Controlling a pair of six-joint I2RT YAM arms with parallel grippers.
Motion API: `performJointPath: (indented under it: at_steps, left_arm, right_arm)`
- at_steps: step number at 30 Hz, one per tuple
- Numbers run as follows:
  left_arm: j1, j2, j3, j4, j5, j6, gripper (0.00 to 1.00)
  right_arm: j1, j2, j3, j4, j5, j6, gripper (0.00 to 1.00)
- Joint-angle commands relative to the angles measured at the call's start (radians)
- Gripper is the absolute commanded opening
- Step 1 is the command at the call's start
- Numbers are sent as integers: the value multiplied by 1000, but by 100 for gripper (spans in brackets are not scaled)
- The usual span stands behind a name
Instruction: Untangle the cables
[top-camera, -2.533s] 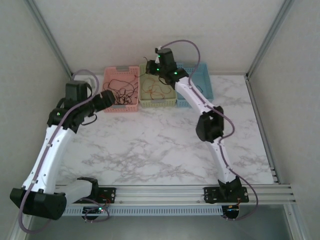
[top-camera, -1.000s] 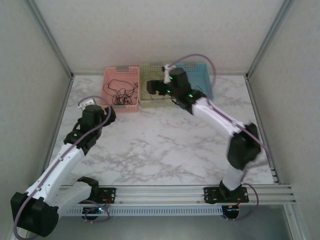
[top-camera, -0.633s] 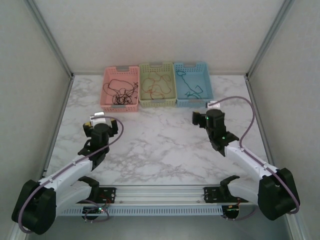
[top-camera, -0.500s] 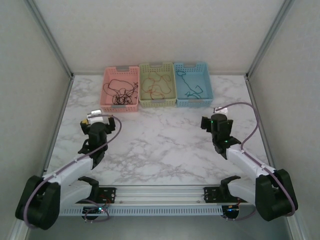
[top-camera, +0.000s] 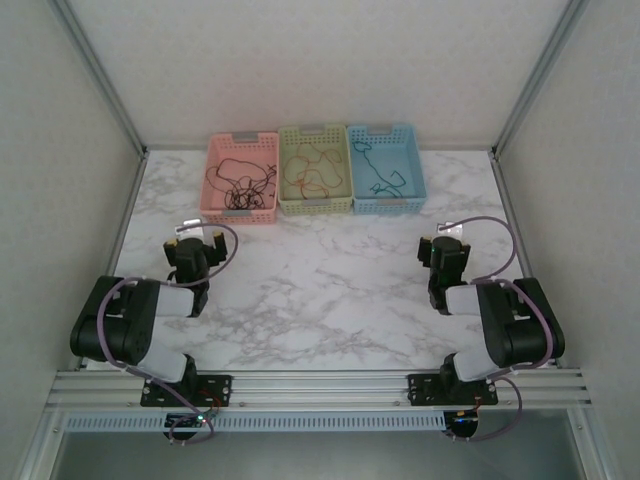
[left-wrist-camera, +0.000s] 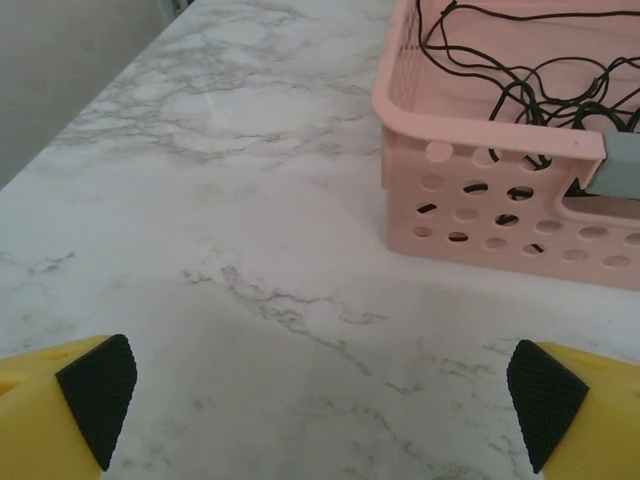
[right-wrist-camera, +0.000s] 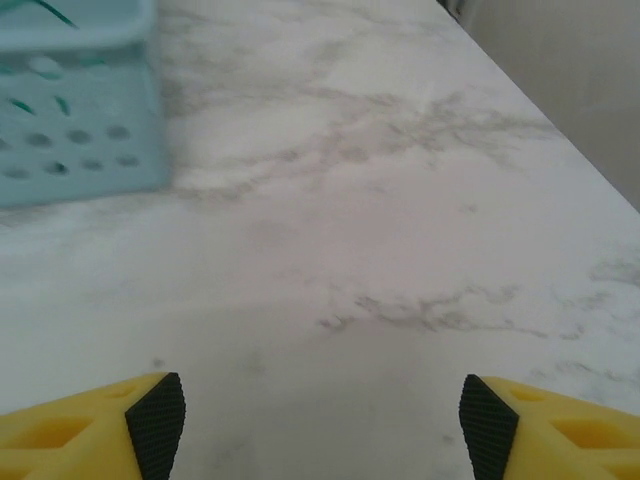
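The cables lie apart in three baskets at the table's back: black cables (top-camera: 235, 182) in the pink basket (top-camera: 212, 180), a red-orange cable (top-camera: 312, 176) in the pale green basket (top-camera: 284, 172), and a teal cable (top-camera: 381, 180) in the blue basket (top-camera: 416, 170). In the left wrist view the black cables (left-wrist-camera: 520, 70) coil inside the pink basket (left-wrist-camera: 480, 200), ahead and to the right of my left gripper (left-wrist-camera: 318, 400). It is open over bare marble. My right gripper (right-wrist-camera: 322, 425) is open too, with the blue basket (right-wrist-camera: 70, 110) at far left. From above, the left gripper (top-camera: 192, 250) and right gripper (top-camera: 443, 250) sit low, well short of the baskets.
Both arms are folded back near the front rail (top-camera: 320, 382). A wide stretch of marble table (top-camera: 320, 280) separates the grippers from the baskets. Enclosure walls and metal posts (top-camera: 100, 80) close in the left, right and back.
Both arms have drawn back from the baskets toward the front edge and folded down low. The black cable that was drawn up toward the right gripper now lies in the pink basket.
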Motion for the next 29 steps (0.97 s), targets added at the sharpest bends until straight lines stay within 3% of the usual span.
performJointPath:
  at_steps: [1,4,5,6,29]
  left_arm:
    - [15,14,33,49,83,-5,100]
    - [60,9,74,-40,157,-33,100]
    - [63,13,72,-29,163,-35,100]
    - [63,11,74,-38,164,-35,100]
    - [65,12,74,-35,167,-35,100]
  right_arm:
    - [-21,37,35,68,-72,-11,77]
    - [-59,30,37,61,-112,14,79]
    - [-58,40,32,92,-108,7,98]
    - [-57,31,36,63,-110,13,99]
    - [-66,33,37,69,-155,4,99]
